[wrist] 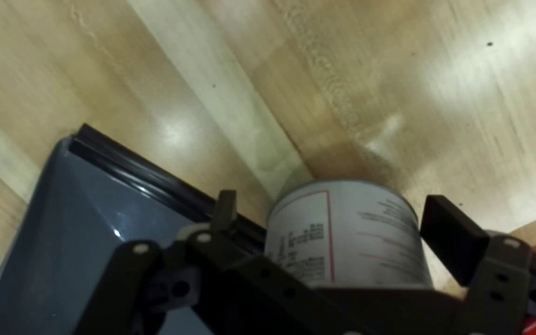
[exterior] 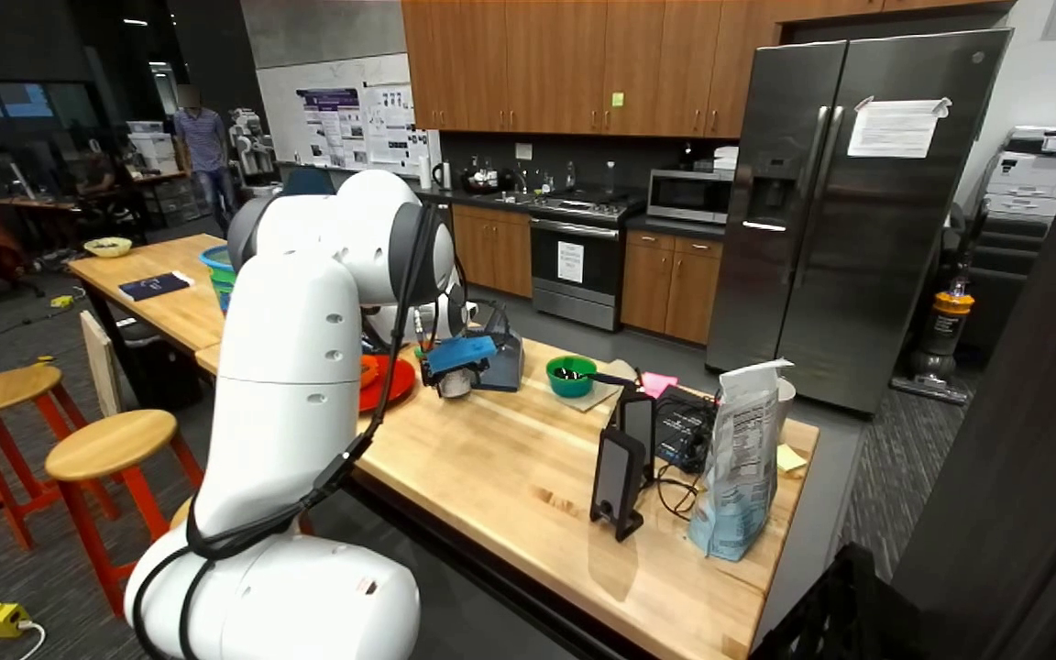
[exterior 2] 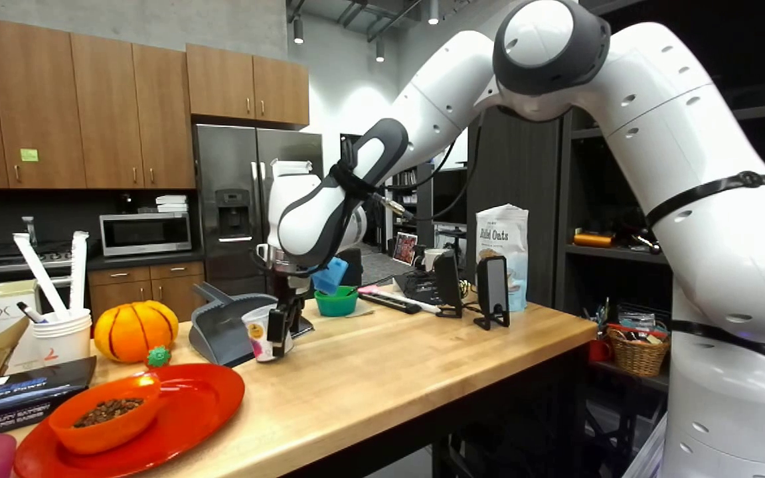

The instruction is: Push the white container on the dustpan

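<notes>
The white container, a small tub with printed text, stands on the wooden table in the wrist view. My gripper is open around it, one finger on each side. A gap shows between the tub and the left finger; the right finger is very close to it, contact unclear. Left of the tub lies the dark grey dustpan, its black lip running close beside the tub; whether they touch is hidden by a finger. In an exterior view the container is in front of the dustpan, partly covered by a finger.
A red plate with an orange bowl is near the tub, and a pumpkin sits behind it. Beyond the dustpan is a green bowl. Black speakers and a tall bag stand farther along the table.
</notes>
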`<state>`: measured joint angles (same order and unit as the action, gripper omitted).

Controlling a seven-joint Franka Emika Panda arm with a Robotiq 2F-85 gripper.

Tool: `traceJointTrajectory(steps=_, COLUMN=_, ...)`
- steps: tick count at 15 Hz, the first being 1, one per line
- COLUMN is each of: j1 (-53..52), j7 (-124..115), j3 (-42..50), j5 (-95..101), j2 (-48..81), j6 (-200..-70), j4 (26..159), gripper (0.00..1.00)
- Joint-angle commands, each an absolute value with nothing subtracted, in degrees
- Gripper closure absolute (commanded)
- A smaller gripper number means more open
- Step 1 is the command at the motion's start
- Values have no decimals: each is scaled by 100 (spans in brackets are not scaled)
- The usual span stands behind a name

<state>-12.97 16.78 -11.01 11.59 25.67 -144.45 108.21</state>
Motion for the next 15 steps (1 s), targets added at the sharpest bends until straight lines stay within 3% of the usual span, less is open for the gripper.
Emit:
traceJointTrajectory(steps=1, j1=-1393, j7=1530, j3=-1029, j5=1314, j2=2931, j6=-14592, j4=10380, gripper=0)
traceJointTrajectory(steps=15, j1=-1813, j7=641, j3=-337, j5=1876, j2=3103, j6=-16024, j4=10270, gripper=0)
